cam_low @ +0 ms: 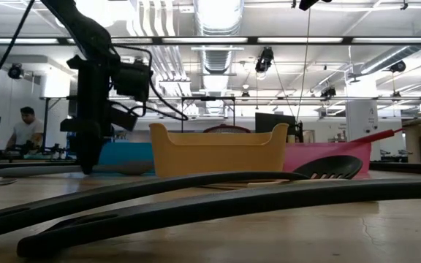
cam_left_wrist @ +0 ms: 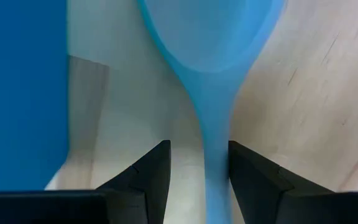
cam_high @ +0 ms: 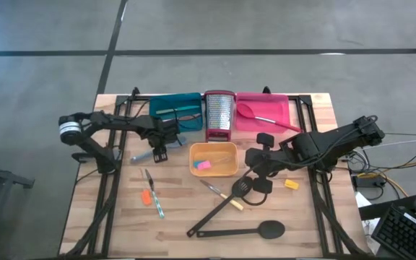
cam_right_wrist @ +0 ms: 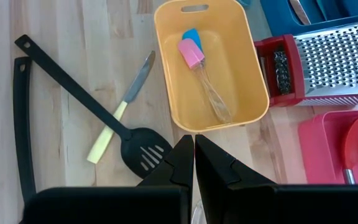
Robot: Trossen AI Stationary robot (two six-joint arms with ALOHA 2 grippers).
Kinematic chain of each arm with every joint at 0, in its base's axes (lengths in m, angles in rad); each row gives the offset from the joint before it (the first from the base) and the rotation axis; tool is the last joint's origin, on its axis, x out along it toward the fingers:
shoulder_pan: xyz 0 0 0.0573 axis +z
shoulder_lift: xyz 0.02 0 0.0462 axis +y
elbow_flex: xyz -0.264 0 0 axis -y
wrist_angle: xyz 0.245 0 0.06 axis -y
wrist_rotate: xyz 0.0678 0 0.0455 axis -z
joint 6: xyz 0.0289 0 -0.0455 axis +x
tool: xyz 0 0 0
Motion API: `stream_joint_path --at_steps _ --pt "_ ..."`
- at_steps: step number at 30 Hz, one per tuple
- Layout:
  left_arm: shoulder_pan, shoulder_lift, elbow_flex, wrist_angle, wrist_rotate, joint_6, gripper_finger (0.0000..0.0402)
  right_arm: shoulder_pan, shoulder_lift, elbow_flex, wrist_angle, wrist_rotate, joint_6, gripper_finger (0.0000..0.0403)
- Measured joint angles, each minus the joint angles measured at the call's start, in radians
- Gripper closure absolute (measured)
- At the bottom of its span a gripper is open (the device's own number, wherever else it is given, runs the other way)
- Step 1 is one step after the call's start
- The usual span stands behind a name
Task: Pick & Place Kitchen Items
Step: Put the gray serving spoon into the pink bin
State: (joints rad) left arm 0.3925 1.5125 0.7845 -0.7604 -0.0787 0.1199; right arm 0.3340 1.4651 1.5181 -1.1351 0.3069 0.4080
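The left tool (cam_left_wrist: 197, 180) is held open astride the blue spoon (cam_left_wrist: 213, 74) on the worktop (cam_high: 179, 209) beside the teal tray (cam_high: 175, 105), ready for gripping. The right tool (cam_right_wrist: 194, 162), fingers together, waits above the spatula (cam_right_wrist: 143, 149).

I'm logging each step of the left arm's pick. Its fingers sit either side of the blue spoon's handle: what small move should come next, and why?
Probably close the left gripper on the blue spoon. Its fingers are open and straddle the thin handle, the spoon lies flat on the wooden table beside the teal tray, and nothing is gripped yet. Lifting should come only after that.
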Motion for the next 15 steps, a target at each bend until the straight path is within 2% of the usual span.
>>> stream_joint_path --at_steps 6,9,13,15 --pt "0.009 0.041 0.002 -0.001 0.044 0.002 0.0253 0.0 -0.001 0.0 -0.002 0.0 0.0 0.0394" --pt "0.009 0.047 0.002 -0.007 0.056 0.002 0.0287 0.0 -0.001 0.0 -0.002 0.0 0.0 0.0394" --pt "0.009 0.03 0.0 -0.018 0.08 -0.002 0.0359 0.0 -0.001 0.0 -0.003 0.0 0.0 0.0394" --pt "0.009 0.017 -0.002 -0.02 0.085 -0.017 0.036 0.0 -0.001 0.0 -0.003 0.0 0.0 0.0394"
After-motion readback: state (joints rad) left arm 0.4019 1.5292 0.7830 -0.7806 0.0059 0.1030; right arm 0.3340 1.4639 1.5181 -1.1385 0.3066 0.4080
